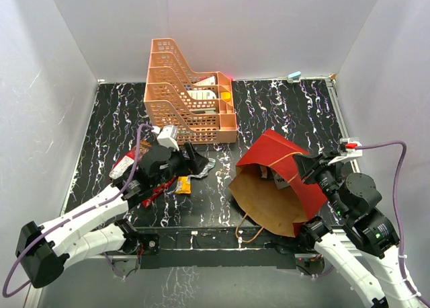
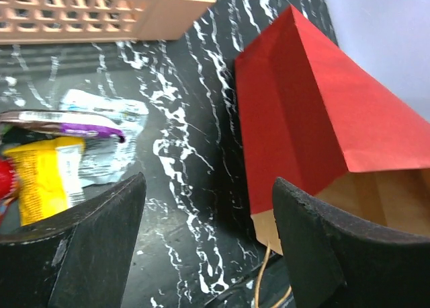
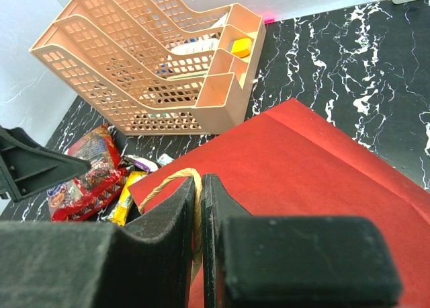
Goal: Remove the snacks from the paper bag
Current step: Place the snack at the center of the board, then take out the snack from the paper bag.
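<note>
Before the rack (image 1: 188,96), toward its left: snacks (image 1: 181,185) lie in a loose cluster on the table (image 1: 282,113).
Red packet (image 3: 86,168): flat on the table, the one farthest left of the rack's front, with a blue oval logo showing.
Yellow packet (image 2: 41,181): just beside the red packet, on the side nearer the bag.
Purple wrapper (image 2: 87,128): lies across the yellow packet's end that faces the rack.
Silver wrapper (image 2: 111,153): touches the purple wrapper and partly lies under it.
Bag (image 1: 282,163): before the rack and to its right, on its side. Its red wall is uppermost and its kraft inside opens away from the rack. It lies apart from the snacks.
Cord handle (image 3: 168,180): loops off the red wall and runs in between the right fingers.
Left gripper (image 2: 208,227): before the rack, over bare table between the cluster and the bag. Its jaws are released and wide, with nothing between them.
Right gripper (image 3: 199,194): at the bag's upper rim, right of the rack's front. Its jaws are clenched, grasping the bag at its handle.
</note>
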Controlling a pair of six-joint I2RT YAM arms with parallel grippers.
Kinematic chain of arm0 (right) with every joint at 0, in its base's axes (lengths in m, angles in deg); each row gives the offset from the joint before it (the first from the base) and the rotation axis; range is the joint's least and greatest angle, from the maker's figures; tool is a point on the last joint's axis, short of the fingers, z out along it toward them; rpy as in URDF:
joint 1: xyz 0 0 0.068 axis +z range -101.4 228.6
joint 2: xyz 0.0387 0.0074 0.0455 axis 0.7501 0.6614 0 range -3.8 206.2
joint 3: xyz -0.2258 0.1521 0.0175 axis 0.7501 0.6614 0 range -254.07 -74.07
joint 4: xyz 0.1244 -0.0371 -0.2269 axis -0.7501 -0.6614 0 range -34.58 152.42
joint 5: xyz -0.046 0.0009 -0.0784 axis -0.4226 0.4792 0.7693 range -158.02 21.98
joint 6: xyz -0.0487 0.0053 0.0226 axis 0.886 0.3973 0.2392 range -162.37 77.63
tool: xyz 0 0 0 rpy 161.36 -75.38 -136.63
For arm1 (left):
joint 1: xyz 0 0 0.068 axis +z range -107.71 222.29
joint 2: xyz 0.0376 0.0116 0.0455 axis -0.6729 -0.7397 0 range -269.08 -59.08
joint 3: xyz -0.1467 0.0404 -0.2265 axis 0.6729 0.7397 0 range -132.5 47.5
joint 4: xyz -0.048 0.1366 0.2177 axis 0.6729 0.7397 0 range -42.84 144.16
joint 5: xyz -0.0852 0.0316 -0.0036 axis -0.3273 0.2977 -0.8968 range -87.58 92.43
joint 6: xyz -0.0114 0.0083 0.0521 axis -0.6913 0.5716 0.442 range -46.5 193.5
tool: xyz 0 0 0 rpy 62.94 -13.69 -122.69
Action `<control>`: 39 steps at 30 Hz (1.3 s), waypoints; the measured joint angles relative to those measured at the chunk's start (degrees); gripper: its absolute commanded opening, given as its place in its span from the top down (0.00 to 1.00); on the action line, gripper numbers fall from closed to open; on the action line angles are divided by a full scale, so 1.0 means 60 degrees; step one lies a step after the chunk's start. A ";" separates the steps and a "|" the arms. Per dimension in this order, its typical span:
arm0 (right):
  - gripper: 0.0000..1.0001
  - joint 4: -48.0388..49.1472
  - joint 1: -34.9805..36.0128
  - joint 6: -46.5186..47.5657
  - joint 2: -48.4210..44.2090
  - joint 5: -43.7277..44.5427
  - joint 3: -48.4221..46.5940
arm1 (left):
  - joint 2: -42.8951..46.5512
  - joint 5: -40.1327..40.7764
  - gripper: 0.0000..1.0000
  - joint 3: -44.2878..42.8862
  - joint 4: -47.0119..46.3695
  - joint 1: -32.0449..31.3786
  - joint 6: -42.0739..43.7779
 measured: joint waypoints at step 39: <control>0.91 0.0164 0.0000 0.0007 -0.0018 -0.0113 0.0036 | -1.0105 0.4226 0.34 -0.4186 -0.4965 -0.5927 1.0546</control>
